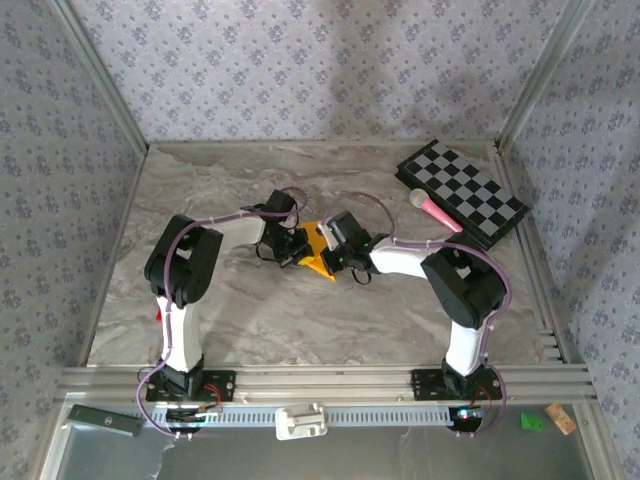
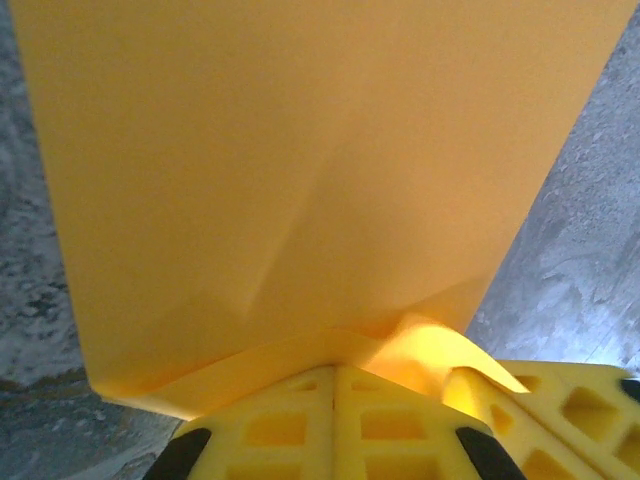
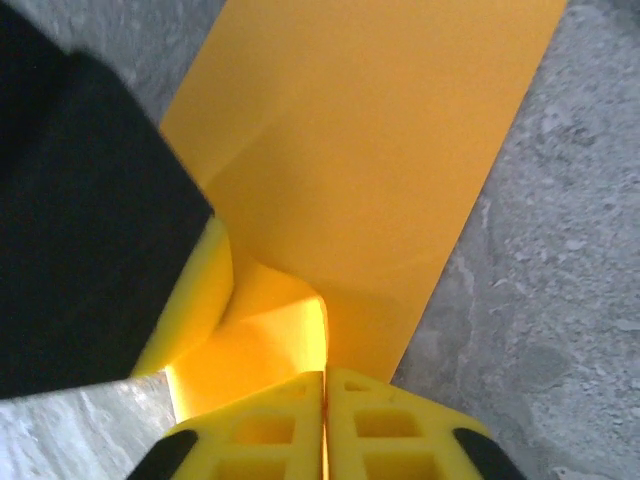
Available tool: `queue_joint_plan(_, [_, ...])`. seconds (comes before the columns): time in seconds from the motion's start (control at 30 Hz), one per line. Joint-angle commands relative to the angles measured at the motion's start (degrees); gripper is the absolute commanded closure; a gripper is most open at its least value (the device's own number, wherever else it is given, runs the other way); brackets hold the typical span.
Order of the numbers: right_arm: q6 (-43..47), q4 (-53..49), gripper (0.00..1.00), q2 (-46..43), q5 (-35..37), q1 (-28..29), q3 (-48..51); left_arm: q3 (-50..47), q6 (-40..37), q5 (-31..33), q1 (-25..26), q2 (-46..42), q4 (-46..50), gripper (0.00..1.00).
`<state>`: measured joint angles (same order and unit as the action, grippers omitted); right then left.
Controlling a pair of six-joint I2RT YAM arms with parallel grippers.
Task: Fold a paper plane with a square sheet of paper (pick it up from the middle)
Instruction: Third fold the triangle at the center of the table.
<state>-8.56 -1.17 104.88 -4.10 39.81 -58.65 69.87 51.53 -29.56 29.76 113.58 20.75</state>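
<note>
The orange-yellow sheet of paper (image 1: 317, 250) is at the middle of the table, creased and bent into a pointed shape between my two grippers. My left gripper (image 1: 293, 245) is shut on its left side. In the left wrist view the yellow fingers (image 2: 335, 372) meet under a curled edge of the paper (image 2: 300, 180). My right gripper (image 1: 337, 252) is shut on the right side. In the right wrist view the closed fingers (image 3: 325, 378) pinch a folded flap of the paper (image 3: 370, 170), with the left gripper's black body (image 3: 80, 220) close on the left.
A black-and-white checkered board (image 1: 462, 192) lies at the back right, with a pink-tipped stick (image 1: 435, 212) on its near edge. A small red block (image 1: 158, 316) sits beside the left arm. Patterned walls enclose the marble tabletop (image 1: 300, 330).
</note>
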Motion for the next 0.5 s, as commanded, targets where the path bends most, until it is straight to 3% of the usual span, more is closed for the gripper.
queue_joint_plan(0.0, [-5.34,-5.88,0.81,-3.32,-2.63,-1.61,-4.65,-2.56,-0.56,4.81,0.09,1.82,3.64,0.97])
queue_joint_plan(0.1, [-10.12,-9.54,0.70,-4.88,-6.99,-3.98,-6.47,-3.03,-0.29,4.95,-0.04,2.00,3.58,0.98])
queue_joint_plan(0.17, [-12.46,-10.76,0.68,-5.55,-9.73,-5.50,-6.44,-3.07,-0.15,5.10,0.00,2.00,3.58,0.98])
queue_joint_plan(0.33, [-14.19,-10.45,0.70,-6.79,-16.66,-7.17,-3.69,-3.14,0.14,5.22,0.03,2.16,3.33,0.98])
queue_joint_plan(0.47, [-11.62,-11.27,0.79,-5.77,-22.18,-6.63,-2.52,-3.63,0.62,5.30,0.07,1.96,2.75,0.98])
